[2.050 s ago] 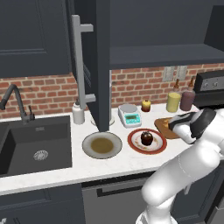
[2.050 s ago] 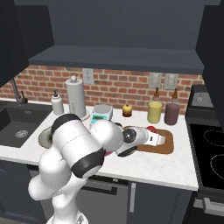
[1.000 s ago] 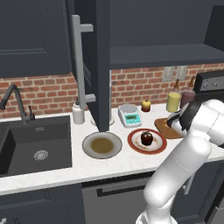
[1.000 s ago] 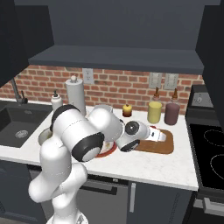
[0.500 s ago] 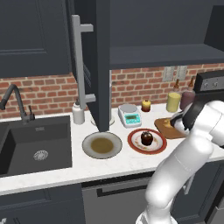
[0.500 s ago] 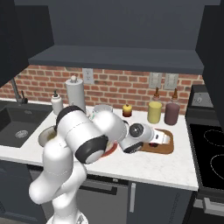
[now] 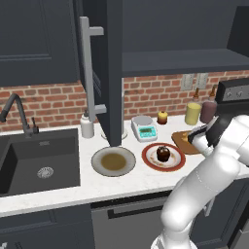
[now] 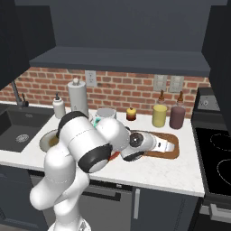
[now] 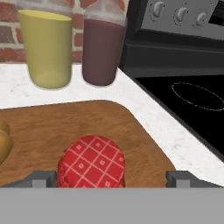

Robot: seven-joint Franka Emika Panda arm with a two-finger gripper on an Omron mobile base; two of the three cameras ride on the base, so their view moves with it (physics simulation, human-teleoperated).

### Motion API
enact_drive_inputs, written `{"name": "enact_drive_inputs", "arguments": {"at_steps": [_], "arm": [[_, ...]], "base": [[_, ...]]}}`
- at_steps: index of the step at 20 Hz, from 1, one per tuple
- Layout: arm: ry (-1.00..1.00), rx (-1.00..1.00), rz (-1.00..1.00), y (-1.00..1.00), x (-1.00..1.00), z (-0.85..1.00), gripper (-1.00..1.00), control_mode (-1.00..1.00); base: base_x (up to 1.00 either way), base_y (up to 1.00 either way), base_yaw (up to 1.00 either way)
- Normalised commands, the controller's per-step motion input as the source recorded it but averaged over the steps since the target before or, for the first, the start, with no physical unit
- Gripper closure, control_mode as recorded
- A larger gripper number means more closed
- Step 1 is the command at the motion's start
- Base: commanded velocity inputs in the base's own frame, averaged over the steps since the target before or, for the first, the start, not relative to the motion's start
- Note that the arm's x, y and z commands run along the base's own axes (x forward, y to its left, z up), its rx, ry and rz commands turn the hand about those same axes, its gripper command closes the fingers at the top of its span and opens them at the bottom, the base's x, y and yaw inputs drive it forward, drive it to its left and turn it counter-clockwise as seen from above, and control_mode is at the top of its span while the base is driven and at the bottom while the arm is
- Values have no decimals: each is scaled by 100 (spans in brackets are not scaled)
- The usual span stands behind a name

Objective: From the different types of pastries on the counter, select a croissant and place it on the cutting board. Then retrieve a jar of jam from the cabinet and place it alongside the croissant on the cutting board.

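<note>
jar of jam (image 9: 91, 162): upright on the cutting board (image 9: 57, 127), near its stove-side end, red checked lid up
gripper (image 9: 111, 178): jaws apart, one fingertip either side of the jar, not touching it
croissant (image 9: 3, 142): on the board, beside the jar

White speckled counter (image 7: 146, 177) carries the cutting board (image 9: 57, 127), two plates (image 7: 113, 161), a scale (image 7: 144, 129) and bottles (image 9: 46, 48)

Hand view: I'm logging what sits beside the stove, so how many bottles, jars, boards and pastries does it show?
Bottles: 2, the tall yellow bottle and the tall dark-red bottle
Jars: 1, the small jar with a red checked lid
Boards: 1, the brown wooden cutting board
Pastries: 1, the golden croissant, cut off by the frame edge
Total: 5
</note>
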Motion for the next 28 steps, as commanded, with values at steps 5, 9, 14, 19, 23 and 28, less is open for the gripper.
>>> {"name": "enact_drive_inputs", "arguments": {"at_steps": [5, 9, 14, 19, 23, 28], "arm": [[0, 0, 0, 0, -48, 56, -100, -100], [0, 0, 0, 0, -22, 98, -100, -100], [3, 0, 1, 0, 0, 100, -100, -100], [21, 6, 6, 1, -15, 91, -100, -100], [20, 16, 16, 32, -62, 51, -100, -100], [17, 25, 21, 56, -67, 52, -100, -100]], "base": [[0, 0, 0], [0, 0, 0], [0, 0, 0], [0, 0, 0], [0, 0, 0], [0, 0, 0]]}}
